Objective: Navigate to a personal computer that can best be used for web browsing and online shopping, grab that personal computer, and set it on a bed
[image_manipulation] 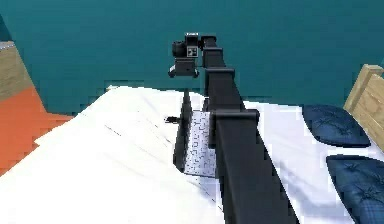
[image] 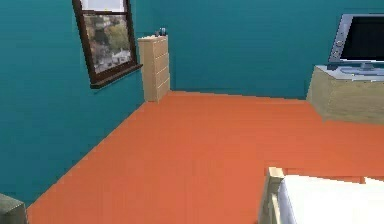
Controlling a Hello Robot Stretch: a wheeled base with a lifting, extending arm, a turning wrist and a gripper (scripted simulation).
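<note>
The laptop (image_manipulation: pixel 197 140) lies on the white bed (image_manipulation: pixel 110 150), near the middle of it. Its dark screen stands up and its grey keys lie flat, so it rests steady on the sheet. It sits just left of the arm (image_manipulation: pixel 235 130), which reaches out far over the bed. That long reach is why the laptop is well in from the edge and not likely to slip off.

The gripper (image_manipulation: pixel 180 68) is up above the far end of the laptop, with only the blue-green wall behind it. Nothing hangs from it, so it holds nothing. I cannot tell how its fingers are set.

On the right lie 2 blue pillows (image_manipulation: pixel 335 125) next to the wooden headboard (image_manipulation: pixel 368 90). The laptop is well apart from them.

Looking ahead, a corner of the bed (image: pixel 330 200) shows at the near right. Far off stand a tall wooden dresser (image: pixel 154 65) in the corner and a TV (image: pixel 360 42) on the right.

I think the job is almost done, since the laptop is on a bed.
</note>
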